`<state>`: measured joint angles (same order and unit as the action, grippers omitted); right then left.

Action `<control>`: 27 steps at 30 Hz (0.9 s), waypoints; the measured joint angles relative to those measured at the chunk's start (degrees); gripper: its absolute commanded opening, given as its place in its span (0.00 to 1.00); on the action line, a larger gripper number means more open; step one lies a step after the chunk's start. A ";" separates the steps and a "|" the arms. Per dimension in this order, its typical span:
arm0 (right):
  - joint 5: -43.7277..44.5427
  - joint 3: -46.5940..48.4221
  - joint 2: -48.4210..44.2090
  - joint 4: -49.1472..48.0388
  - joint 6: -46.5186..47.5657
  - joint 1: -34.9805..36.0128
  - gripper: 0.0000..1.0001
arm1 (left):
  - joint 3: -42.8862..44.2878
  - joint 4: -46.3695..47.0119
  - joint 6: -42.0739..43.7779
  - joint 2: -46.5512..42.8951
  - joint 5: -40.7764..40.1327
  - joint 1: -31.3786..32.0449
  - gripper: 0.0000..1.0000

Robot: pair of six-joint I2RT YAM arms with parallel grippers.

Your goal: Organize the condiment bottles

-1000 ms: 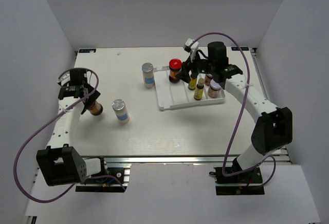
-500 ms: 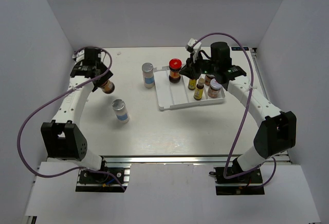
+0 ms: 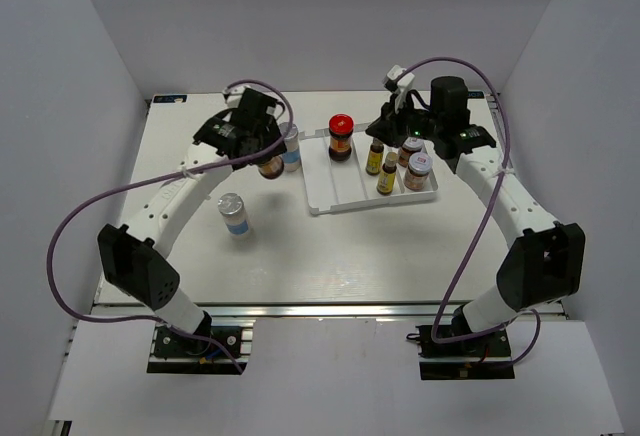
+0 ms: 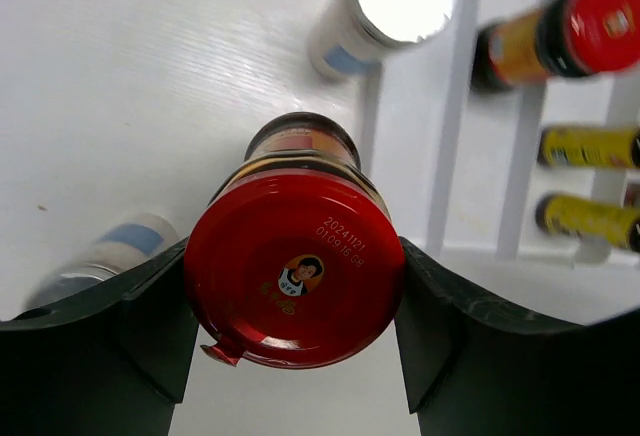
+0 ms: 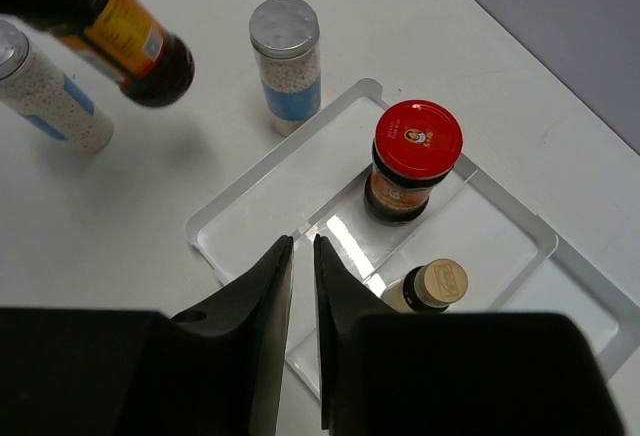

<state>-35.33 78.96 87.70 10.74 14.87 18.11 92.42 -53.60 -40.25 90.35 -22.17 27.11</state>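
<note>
Red-lidded jar point(image 4: 295, 281) is in the left jaws, which stand part-open and press on either side of its lid. It hangs lid-up, off the tabletop point(image 3: 200, 256). From the top only its dark body shows under the arm. The right wrist view cuts off its top at the frame edge.

Just ahead of those jaws an upright silver-capped shaker point(image 4: 385, 6) stands on the tabletop by the white tray point(image 3: 345, 199). Touching the wall or not, can't tell. From the top it's partly hidden behind the arm. The second shaker point(image 3: 234, 215) stands alone, well back from the left jaws, and is blurred in the left wrist view.

Second red-lidded jar point(image 5: 415, 161) stands in the second tray lane from the left jaws, w/ bare tray floor on its near side. Two yellow bottles point(image 3: 374, 159) point(image 3: 387, 176) stand next over, and two white-lidded jars point(image 3: 411, 151) point(image 3: 418, 169) beyond them. Divider lines are hard to trace.

Right jaws are closed almost tip to tip w/ nothing between, hovering over bare tray floor. That jar is just ahead of them. One yellow bottle's cap peeks out beside one finger point(image 5: 335, 296), its body partly hidden. The white-lidded jars are out of sight in that view.
</note>
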 measured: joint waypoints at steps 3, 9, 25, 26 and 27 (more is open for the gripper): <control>-0.02 0.00 -0.59 -0.02 -0.63 -1.18 0.21 | 0.50 -0.83 -0.04 0.70 -0.52 6.03 0.00; 0.00 -0.50 -1.46 -0.11 -1.25 -3.39 0.21 | 6.75 0.48 0.55 9.25 1.11 13.31 0.00; -0.02 -5.79 -4.09 -0.20 -1.84 -6.32 0.22 | 27.56 4.42 4.79 33.24 5.35 13.33 0.00; -0.02 -5.79 -4.09 -0.22 -1.88 -6.51 0.22 | 27.67 4.61 4.90 33.24 5.66 13.40 0.00; 0.00 -5.79 -4.09 -0.22 -2.05 -6.78 0.22 | 27.89 4.59 5.01 33.24 5.88 13.49 0.00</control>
<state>-35.33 73.17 83.61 10.52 12.82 11.33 120.31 -49.01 -35.24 123.59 -16.29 40.60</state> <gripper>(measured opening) 0.220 0.775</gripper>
